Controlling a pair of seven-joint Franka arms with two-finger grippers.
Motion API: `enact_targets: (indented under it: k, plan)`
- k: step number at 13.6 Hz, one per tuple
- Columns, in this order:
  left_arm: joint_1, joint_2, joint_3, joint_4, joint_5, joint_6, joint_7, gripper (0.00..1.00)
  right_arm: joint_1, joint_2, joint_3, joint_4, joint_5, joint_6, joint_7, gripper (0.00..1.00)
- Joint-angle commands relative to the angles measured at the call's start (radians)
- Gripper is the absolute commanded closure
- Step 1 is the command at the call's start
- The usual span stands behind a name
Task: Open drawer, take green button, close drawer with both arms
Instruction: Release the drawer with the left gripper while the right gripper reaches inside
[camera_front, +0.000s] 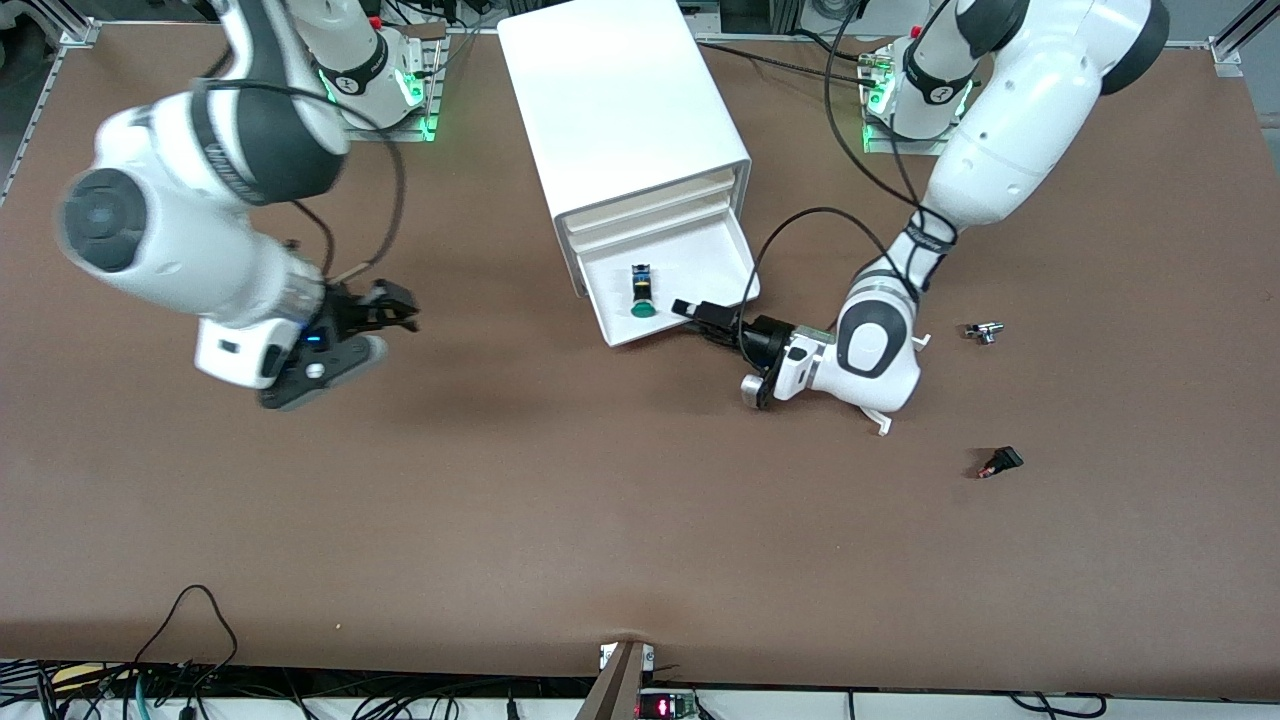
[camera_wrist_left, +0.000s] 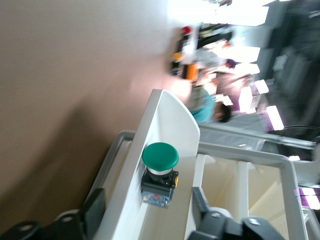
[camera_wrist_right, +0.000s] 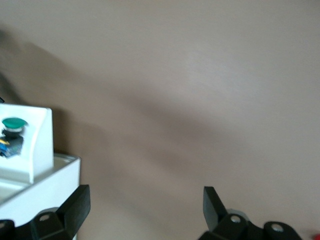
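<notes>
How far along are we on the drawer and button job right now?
Done: the drawer is pulled out, with the green button lying inside. In hand: the left tool is at the drawer's front wall, its fingers straddling that wall, holding nothing. The right tool hangs open over bare table toward the right arm's end. Left: grasping the button, lifting it out, closing the drawer.

The left arm (camera_front: 985, 150) reaches low, its wrist lying nearly level above the table (camera_front: 600, 520), its left pincer (camera_front: 695, 312) spread open. The right arm (camera_front: 180, 230) hangs raised over the table, its right pincer (camera_front: 385, 310) spread wide, holding nothing.
</notes>
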Motion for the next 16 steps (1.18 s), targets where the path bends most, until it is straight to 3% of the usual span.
enact_targets:
  k: [1, 4, 7, 11, 16]
  plan:
    - [0.025, -0.227, 0.039, -0.051, 0.249, -0.015, -0.222, 0.00, 0.081, 0.067, -0.011, 0.070, 0.012, 0.041, 0.123, 0.00]
    - [0.052, -0.316, 0.042, -0.017, 0.512, -0.054, -0.316, 0.00, 0.114, 0.082, -0.011, 0.070, 0.010, 0.066, 0.151, 0.00]
    - [0.117, -0.335, 0.042, 0.078, 0.736, -0.159, -0.326, 0.00, 0.182, 0.096, -0.011, 0.069, 0.001, 0.066, 0.238, 0.00]
    - [0.153, -0.376, 0.050, 0.207, 0.955, -0.293, -0.401, 0.00, 0.319, 0.139, -0.014, 0.062, -0.008, 0.149, 0.396, 0.00]
    - [0.191, -0.387, 0.052, 0.393, 1.169, -0.469, -0.402, 0.00, 0.472, 0.225, -0.012, 0.064, -0.105, 0.241, 0.574, 0.01]
